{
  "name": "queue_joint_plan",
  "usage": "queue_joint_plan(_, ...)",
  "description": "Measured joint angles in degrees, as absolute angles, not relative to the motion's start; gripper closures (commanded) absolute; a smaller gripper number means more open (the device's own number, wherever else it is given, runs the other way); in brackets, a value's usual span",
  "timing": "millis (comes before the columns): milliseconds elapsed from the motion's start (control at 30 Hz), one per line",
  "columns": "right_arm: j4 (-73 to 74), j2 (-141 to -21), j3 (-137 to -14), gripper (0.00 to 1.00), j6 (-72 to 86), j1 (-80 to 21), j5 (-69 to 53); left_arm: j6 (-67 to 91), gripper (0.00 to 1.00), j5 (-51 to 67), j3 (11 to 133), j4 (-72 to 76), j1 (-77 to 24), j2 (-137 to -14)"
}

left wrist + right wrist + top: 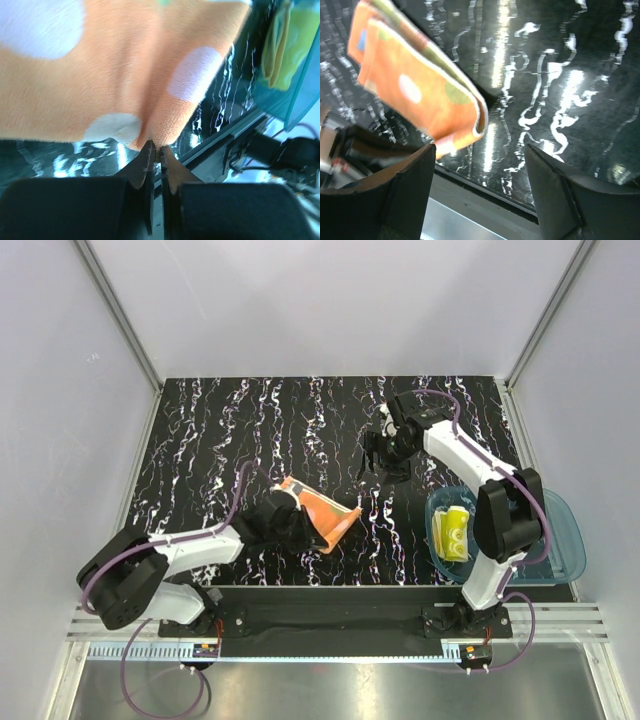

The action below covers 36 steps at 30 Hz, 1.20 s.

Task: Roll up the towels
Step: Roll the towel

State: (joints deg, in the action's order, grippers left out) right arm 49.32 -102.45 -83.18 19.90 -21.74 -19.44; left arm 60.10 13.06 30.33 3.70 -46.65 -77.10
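Looks about halfway. On the left, the left gripper [155,150] is pinched shut on the edge of the orange towel [322,515], holding it folded and partly lifted off the table [220,430], so that one isn't rolled yet. Arm reaches low toward the middle. Further right, the right gripper [384,455] hangs empty over the table, jaws wide. Yellow towel [453,533] already sits rolled in the blue tray [568,540].
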Motion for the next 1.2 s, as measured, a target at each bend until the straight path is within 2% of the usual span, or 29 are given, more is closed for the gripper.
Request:
queue_joint_plan(233, 44.84, -98.32, -78.98, 0.21, 19.66, -21.85, -28.12, 66.61, 1.00, 13.47, 24.82, 6.52, -42.19, -73.80)
queue_joint_plan(333, 41.04, -96.42, -75.16, 0.25, 19.73, -22.37, -32.77, 68.42, 1.00, 13.52, 24.05, 5.80, -40.64, -72.79)
queue_joint_plan(467, 35.94, -95.94, -70.67, 0.35, 19.75, -24.62, -37.87, 69.21, 1.00, 13.52, 24.05, 4.82, -38.06, -72.93)
queue_joint_plan(600, 32.12, -96.95, -68.86, 0.55, 19.70, -28.53, -42.00, 69.25, 1.00, 14.13, 24.34, 3.36, -36.12, -75.24)
queue_joint_plan(733, 28.01, -99.85, -68.86, 0.67, 19.46, -31.79, -45.47, 69.28, 1.00, 15.84, 24.43, 2.94, -34.28, -78.22)
queue_joint_plan(1200, 23.38, -113.10, -74.83, 0.73, 19.46, -33.52, -50.22, 65.67, 1.00, 18.33, 29.47, -1.56, -31.48, -82.06)
